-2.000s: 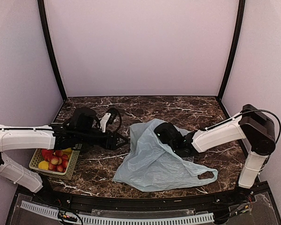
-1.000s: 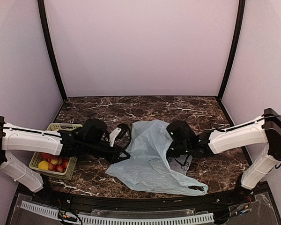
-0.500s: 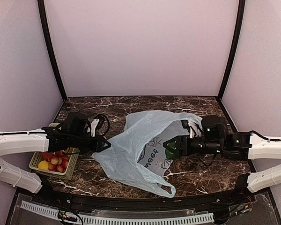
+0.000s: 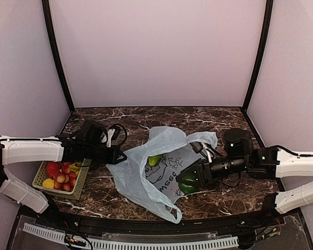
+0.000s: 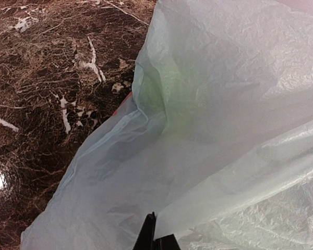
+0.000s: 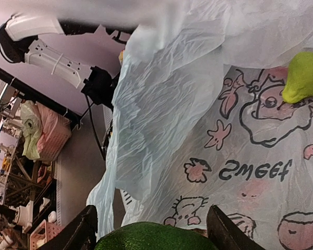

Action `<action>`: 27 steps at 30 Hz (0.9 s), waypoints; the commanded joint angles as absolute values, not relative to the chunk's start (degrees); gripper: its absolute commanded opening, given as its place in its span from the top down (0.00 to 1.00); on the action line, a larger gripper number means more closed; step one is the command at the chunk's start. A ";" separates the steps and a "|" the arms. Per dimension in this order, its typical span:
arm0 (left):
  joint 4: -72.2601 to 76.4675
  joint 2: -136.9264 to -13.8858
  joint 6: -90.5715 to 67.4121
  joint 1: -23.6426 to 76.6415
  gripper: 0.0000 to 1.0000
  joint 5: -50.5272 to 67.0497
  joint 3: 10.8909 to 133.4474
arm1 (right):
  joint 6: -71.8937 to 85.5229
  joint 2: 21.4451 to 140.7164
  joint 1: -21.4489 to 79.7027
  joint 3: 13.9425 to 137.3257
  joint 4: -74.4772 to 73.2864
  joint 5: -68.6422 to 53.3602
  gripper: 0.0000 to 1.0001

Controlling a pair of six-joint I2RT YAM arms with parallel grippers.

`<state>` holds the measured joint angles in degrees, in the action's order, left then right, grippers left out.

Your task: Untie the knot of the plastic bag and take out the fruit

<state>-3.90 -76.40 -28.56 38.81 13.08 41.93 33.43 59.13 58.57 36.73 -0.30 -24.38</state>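
Observation:
The pale blue-green plastic bag (image 4: 133,174) lies open in the middle of the table, its printed inside (image 6: 250,166) showing. My left gripper (image 4: 118,154) is shut on the bag's left edge, the thin film (image 5: 208,130) pinched between its fingertips (image 5: 148,234). My right gripper (image 4: 193,178) is shut on a dark green fruit (image 4: 187,184), and that fruit (image 6: 156,237) sits between the two fingers just over the bag's near right part. A lighter green fruit (image 4: 155,160) lies inside the bag (image 6: 304,76). No knot shows.
A yellow-green basket (image 4: 37,179) with red apples and a yellow fruit stands at the left, under my left arm. Dark marble table (image 4: 219,122) extends behind the bag. The bag's loose handle (image 4: 173,213) hangs toward the near edge.
My right gripper has drawn back toward the near right with the dark green fruit in it. The bag has sagged lower and shifted left. My left gripper has closed on its edge.

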 commanded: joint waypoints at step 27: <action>0.73 -72.37 -28.16 20.58 0.99 20.99 41.09 | 29.79 75.58 66.11 40.06 -14.12 -31.44 0.87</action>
